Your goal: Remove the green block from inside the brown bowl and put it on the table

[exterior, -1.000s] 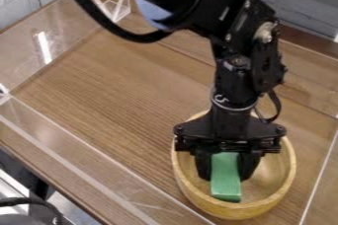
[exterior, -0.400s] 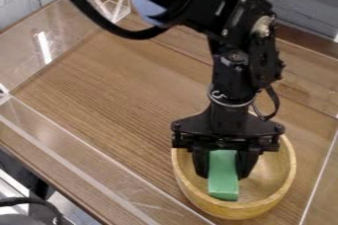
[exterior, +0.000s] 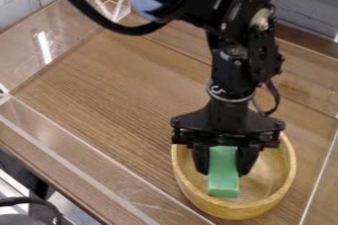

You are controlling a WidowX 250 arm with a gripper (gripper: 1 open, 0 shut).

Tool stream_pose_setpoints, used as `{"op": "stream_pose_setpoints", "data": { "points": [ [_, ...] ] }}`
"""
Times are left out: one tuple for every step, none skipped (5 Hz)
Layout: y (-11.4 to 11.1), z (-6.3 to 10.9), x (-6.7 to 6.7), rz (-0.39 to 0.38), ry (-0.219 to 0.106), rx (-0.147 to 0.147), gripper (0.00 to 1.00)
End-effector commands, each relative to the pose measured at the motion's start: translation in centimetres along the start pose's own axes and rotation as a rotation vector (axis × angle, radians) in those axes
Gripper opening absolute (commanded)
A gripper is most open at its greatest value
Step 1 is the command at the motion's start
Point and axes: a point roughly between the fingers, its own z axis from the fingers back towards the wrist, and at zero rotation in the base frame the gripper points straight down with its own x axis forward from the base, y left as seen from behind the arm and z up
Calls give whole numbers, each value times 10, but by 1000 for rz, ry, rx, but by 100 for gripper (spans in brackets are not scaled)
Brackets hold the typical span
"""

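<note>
We see a robot arm (exterior: 199,12) that is mostly black, with a slightly glossy finish that catches pale highlights. Its upper links are thick and rounded, joined by bulky cylindrical joints. A black cable (exterior: 93,17) loops along the outside of the upper section, and another thin black cable (exterior: 274,96) curves out beside the wrist. The wrist narrows into a slim round column with a light ring around it. Below that sits the gripper (exterior: 223,160), a wide, flat black crossbar with two straight black fingers (exterior: 199,158) hanging from it. We cannot make out screws or printed markings at this resolution.
</note>
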Motion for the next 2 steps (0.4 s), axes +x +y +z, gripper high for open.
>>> {"op": "stream_pose_setpoints", "data": {
  "points": [
    [-7,17,8,2,-42,-53,0],
    [-6,21,8,-2,-36,-53,0]
  ]
}}
